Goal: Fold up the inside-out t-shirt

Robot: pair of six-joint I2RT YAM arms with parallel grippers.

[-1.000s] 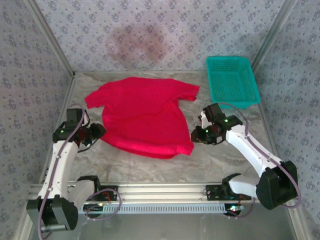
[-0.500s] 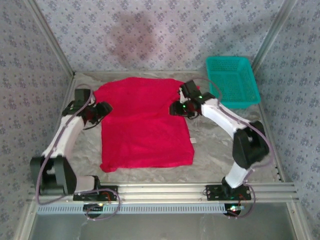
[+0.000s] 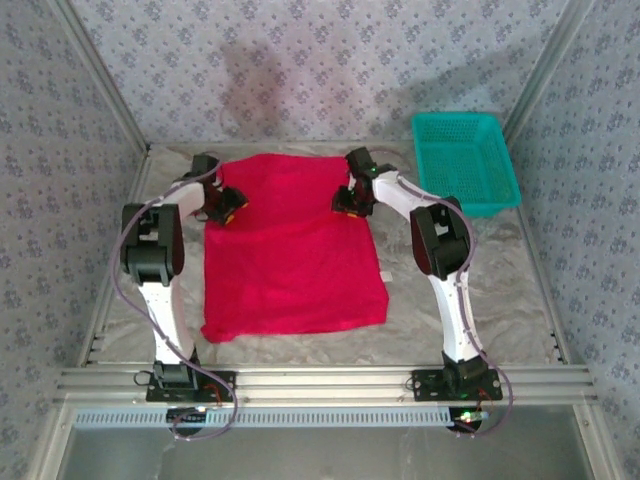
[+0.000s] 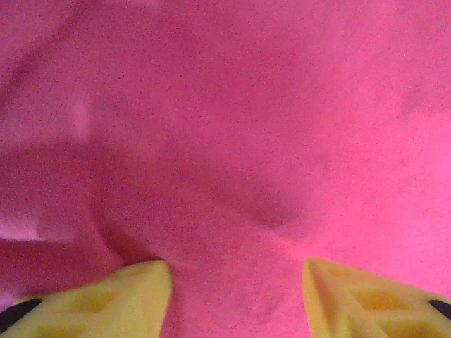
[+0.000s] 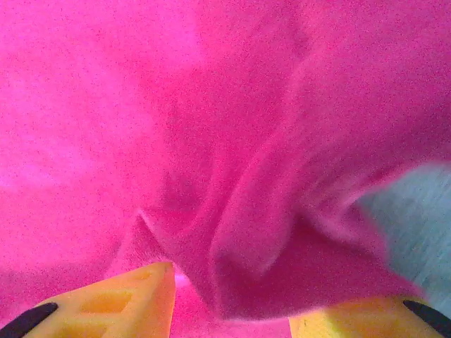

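Observation:
The inside-out t-shirt lies flat on the table as a plain red rectangle, with its sleeves tucked in. My left gripper is over its far left corner and my right gripper over its far right corner. In the left wrist view the left gripper stands open, its yellow fingertips apart on smooth red cloth. In the right wrist view the right gripper is open too, and a thick fold of the shirt bulges between its fingertips and hangs over the right one.
A teal mesh basket stands at the back right, beside the right arm. Patterned walls close in the table on three sides. Grey table cover shows right of the shirt and in the right wrist view.
Both arms have swung from the shirt's near hem up to its far corners. The spread sleeves are now folded in, leaving a straight-sided rectangle.

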